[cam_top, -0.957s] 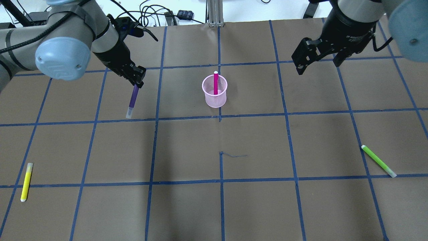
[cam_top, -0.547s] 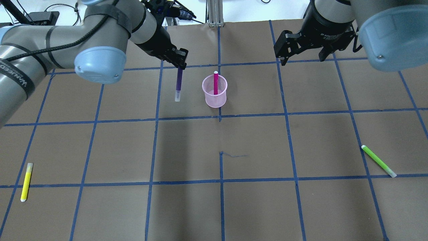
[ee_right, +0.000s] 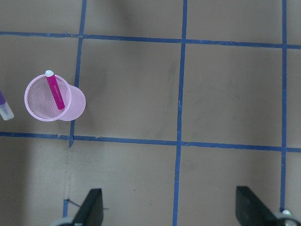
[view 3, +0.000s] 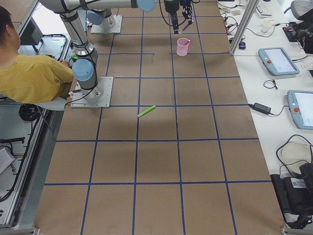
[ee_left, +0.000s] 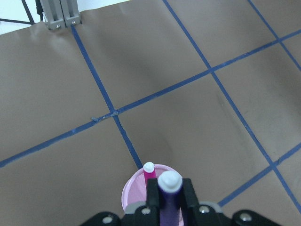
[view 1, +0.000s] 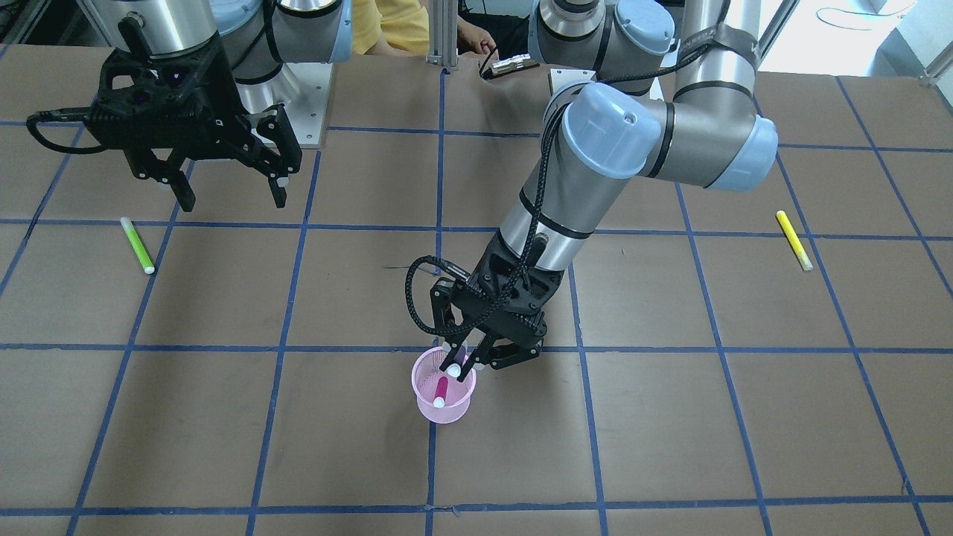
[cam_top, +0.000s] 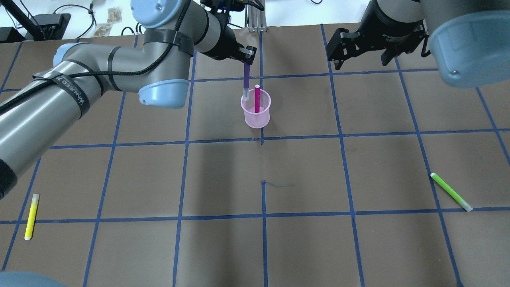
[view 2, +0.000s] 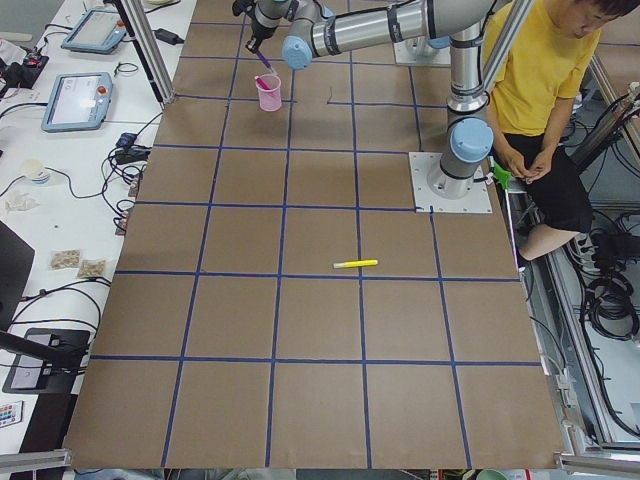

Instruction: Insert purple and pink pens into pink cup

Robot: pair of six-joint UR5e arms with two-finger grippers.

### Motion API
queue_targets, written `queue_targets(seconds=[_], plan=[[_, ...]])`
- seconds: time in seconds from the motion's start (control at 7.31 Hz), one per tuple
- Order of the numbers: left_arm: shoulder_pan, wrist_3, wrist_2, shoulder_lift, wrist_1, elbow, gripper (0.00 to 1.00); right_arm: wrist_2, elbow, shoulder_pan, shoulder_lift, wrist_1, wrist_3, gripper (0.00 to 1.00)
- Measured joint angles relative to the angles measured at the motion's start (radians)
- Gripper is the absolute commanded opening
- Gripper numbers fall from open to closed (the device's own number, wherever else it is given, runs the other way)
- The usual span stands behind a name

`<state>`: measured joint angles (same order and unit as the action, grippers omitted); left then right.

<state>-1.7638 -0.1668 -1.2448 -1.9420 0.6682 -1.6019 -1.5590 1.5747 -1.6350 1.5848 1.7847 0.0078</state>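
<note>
**Half done: one pen in the cup, the second held at its rim**

Scene as I saw it from beside the table. The pink cup stood upright near the middle of the second-farthest row of taped squares. The pink pen was already inside it, leaning against the wall with its white cap just above the rim, so that part of the task looked complete.

The left gripper had its fingers pinched on the upper part of the purple pen, which hung nearly upright with its pale lower end at the cup's rim, beside the pink pen. The left wrist view showed the cup's mouth directly beneath the held pen. The right wrist view placed the pen's end just outside the rim. From these angles I could not tell whether the tip had entered the opening.

The right gripper hung well apart from the cup, fingers spread wide and holding nothing.

What remained, in my judgement, was to centre the purple pen over the opening, lower it and let it go. A tip caught on the rim could tilt the light cup.

The green pen and the yellow pen lay flat near opposite ends of the table, not part of the job.
</note>
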Motion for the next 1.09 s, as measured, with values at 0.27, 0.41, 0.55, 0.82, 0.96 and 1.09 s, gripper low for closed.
queue_targets(seconds=[0.27,0.41,0.55,0.82,0.96,1.09], plan=[[-0.02,0.022,-0.002,-0.028,-0.052,-0.001,0.0,-0.005,-0.002,0.0,0.001,-0.017,0.071,1.0],[-0.025,0.021,-0.003,-0.034,-0.059,-0.001,0.0,-0.012,-0.001,0.0,0.0,-0.02,0.097,1.0],[-0.027,0.015,-0.003,-0.039,-0.064,-0.002,0.0,-0.016,0.002,0.0,-0.002,-0.019,0.107,1.0],[-0.027,0.006,-0.004,-0.048,-0.073,-0.007,0.0,-0.016,0.008,0.001,-0.006,-0.014,0.104,1.0],[-0.027,0.004,-0.005,-0.054,-0.085,-0.009,0.0,-0.015,0.009,0.001,-0.008,-0.013,0.103,1.0],[-0.026,-0.001,-0.007,-0.059,-0.1,-0.012,0.0,-0.015,0.009,0.001,-0.009,-0.013,0.103,1.0]])
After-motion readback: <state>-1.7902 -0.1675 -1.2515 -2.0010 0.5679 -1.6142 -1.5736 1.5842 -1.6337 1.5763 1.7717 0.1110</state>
